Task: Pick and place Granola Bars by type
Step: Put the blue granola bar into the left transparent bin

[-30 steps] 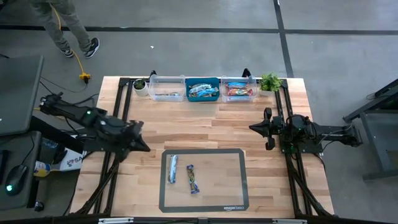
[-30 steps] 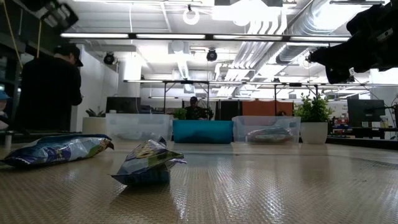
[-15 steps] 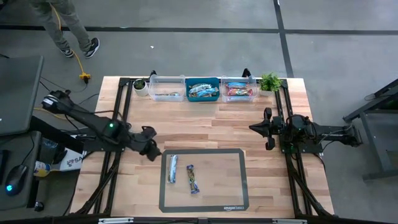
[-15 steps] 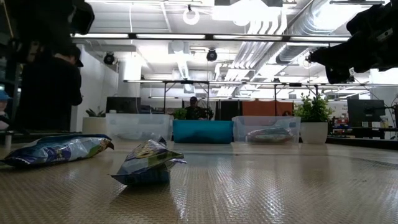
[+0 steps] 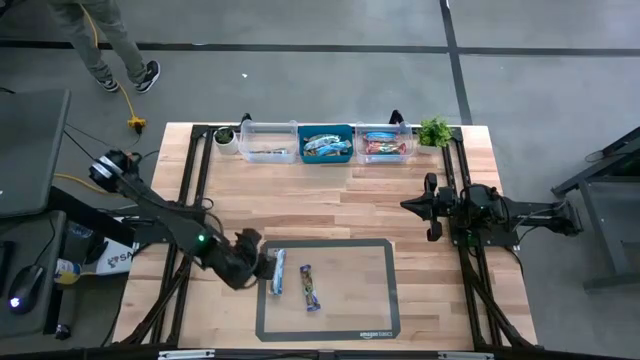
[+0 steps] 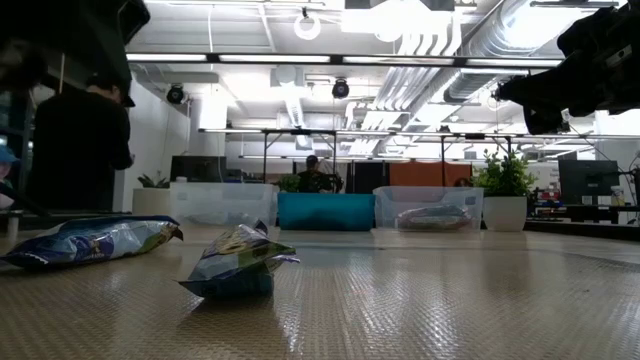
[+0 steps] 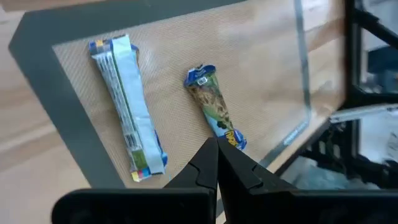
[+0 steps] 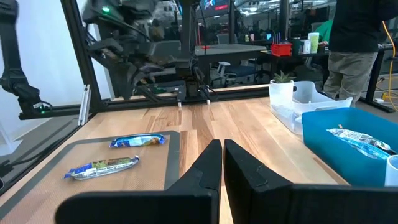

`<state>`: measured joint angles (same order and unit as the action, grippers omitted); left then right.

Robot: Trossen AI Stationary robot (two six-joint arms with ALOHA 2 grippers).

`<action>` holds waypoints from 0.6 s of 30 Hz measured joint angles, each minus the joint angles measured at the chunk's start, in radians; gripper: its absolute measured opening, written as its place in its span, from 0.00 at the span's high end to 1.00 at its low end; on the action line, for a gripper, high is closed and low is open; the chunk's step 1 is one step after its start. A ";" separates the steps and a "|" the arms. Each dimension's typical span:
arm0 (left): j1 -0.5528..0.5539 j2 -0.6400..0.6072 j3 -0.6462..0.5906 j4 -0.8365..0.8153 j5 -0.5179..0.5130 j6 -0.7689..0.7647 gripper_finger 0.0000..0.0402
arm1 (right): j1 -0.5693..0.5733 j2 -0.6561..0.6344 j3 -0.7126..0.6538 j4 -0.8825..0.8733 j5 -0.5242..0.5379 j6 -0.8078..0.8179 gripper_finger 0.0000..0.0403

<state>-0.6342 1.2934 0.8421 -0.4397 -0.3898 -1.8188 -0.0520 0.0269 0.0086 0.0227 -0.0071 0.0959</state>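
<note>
1. Jaws closed and empty, my left gripper [image 5: 262,266] hovers at the mat's [image 5: 380,290] left edge.
2. Nearest, the light-blue bar [image 5: 278,271] lies just beside it, long axis toward the bins [image 5: 326,143].
3. My right gripper [image 5: 408,206] waits shut, well apart.

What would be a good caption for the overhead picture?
Left tool shut beside two granola bars on a mat; right tool waits.

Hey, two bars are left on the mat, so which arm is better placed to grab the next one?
Left. The left gripper, shut, hovers at the mat's left edge beside the light-blue bar. The right gripper, also shut, is off the mat near the table's right side.
</note>
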 joint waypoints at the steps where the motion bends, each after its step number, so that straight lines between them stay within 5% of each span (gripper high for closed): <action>1: -0.007 0.031 0.040 -0.040 -0.005 -0.021 1.00 | 0.000 0.000 0.000 0.000 0.000 0.000 1.00; 12: 0.004 0.379 0.538 -0.552 0.056 -0.122 1.00 | 0.000 0.000 0.000 0.003 0.000 0.000 1.00; 18: 0.026 0.473 0.605 -0.625 0.217 -0.125 0.99 | 0.000 0.000 0.000 0.003 0.000 0.000 1.00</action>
<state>-0.6085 1.7667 1.4474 -1.0647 -0.1723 -1.9435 -0.0521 0.0265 0.0086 0.0254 -0.0071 0.0959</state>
